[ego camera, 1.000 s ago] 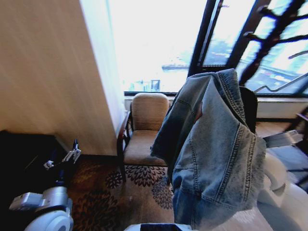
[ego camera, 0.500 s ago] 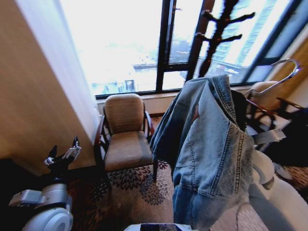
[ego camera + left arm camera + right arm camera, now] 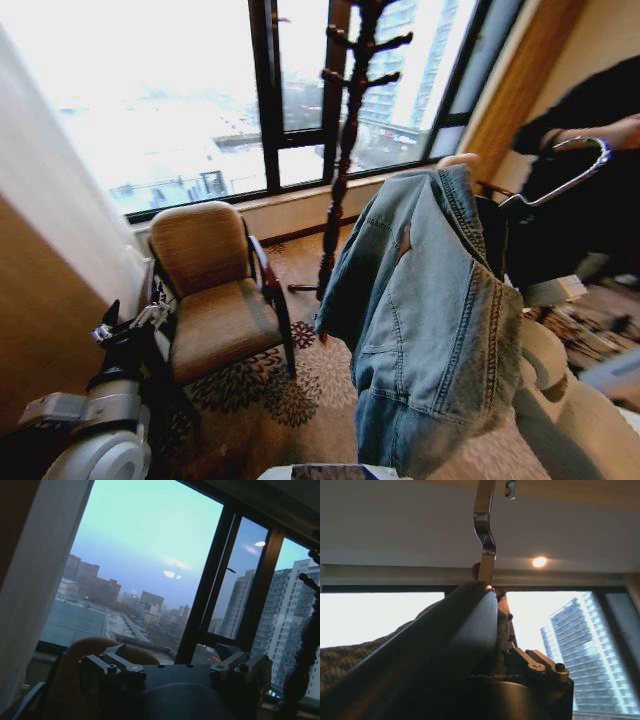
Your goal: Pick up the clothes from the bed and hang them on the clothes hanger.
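Fingers on my left gripper (image 3: 128, 318) stand parted and empty, low at my left side beside the armchair (image 3: 215, 290); in the left wrist view the two fingertips (image 3: 116, 664) sit well apart with nothing between them. On the right I cannot tell how the fingers stand: the right gripper (image 3: 532, 667) is buried behind the hanger (image 3: 445, 640) and cloth, though the hanger rests on it and rides with the arm.

Close in front of me hangs the denim jacket (image 3: 430, 320), draped over the dark hanger, collar at the top, one sleeve and the front panel falling free toward the carpet (image 3: 300, 400). I judge it fairly heavy and limp, stiff only at seams and collar, so it will swing and may slide off one shoulder if I tilt or turn fast. The sound place to carry it is the hanger body under the collar, not the cloth. The shiny metal hook (image 3: 565, 175) rises to my right, and it looks slim and slippery.

Farther out, the coat stand (image 3: 345, 150) stands between the armchair and the jacket, pegs high against the window (image 3: 180, 110). Open floor lies before it; the armchair's arm crowds my left. A person stands farther back, behind the hook, on my right, so room there is tight.
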